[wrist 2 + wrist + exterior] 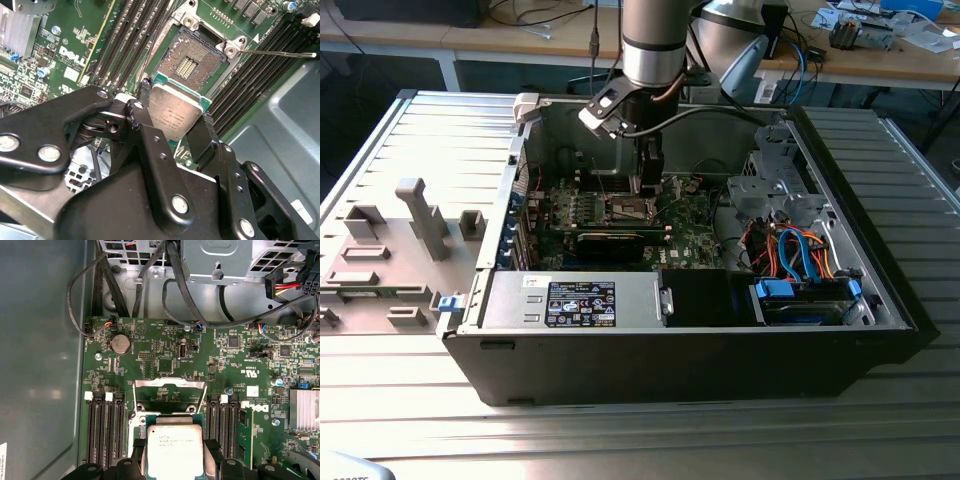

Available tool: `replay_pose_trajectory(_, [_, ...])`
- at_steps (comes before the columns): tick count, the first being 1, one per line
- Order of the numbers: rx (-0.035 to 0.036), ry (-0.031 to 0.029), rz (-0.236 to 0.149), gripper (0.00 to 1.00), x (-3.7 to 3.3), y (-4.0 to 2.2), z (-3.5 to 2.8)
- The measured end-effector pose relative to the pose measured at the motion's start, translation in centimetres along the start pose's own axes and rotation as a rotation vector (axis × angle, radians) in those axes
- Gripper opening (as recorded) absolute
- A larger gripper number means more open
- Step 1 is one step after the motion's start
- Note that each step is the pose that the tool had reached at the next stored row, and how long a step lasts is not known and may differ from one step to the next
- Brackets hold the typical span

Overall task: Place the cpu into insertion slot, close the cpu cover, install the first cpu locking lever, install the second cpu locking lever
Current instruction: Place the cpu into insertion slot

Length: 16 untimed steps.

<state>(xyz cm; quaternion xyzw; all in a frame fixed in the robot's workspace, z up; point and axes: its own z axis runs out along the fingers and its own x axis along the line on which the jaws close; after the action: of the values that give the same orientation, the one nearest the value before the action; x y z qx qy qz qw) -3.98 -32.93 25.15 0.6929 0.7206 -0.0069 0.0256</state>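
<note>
My gripper (172,126) is shut on the cpu (175,112), a flat silvery square chip on a green base, pinched by two opposite edges between the black fingers (141,117). The chip hangs just above and a little to one side of the insertion slot (192,62), whose dark pin field lies bare. In the first wrist view the cpu (174,450) sits between the fingers, and the cpu cover (170,384) stands swung open behind the socket. A thin metal locking lever (280,52) sticks out sideways, unlatched. In the exterior view the gripper (648,188) reaches down into the case over the insertion slot (630,208).
Black memory slots (105,425) flank the socket on both sides. A labelled power supply box (580,300) and a long black card (612,240) lie nearer the exterior camera. Cables and a drive bay (800,270) fill the exterior view's right. The case walls (525,160) enclose the board.
</note>
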Motion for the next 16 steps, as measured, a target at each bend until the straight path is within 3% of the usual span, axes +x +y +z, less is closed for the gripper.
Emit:
replay_pose_trajectory(7, [0.0, 0.0, 0.0, 0.54, 0.46, -0.03, 0.08])
replay_pose_trajectory(16, [0.0, 0.0001, 0.0, 0.54, 0.48, -0.08, 0.18])
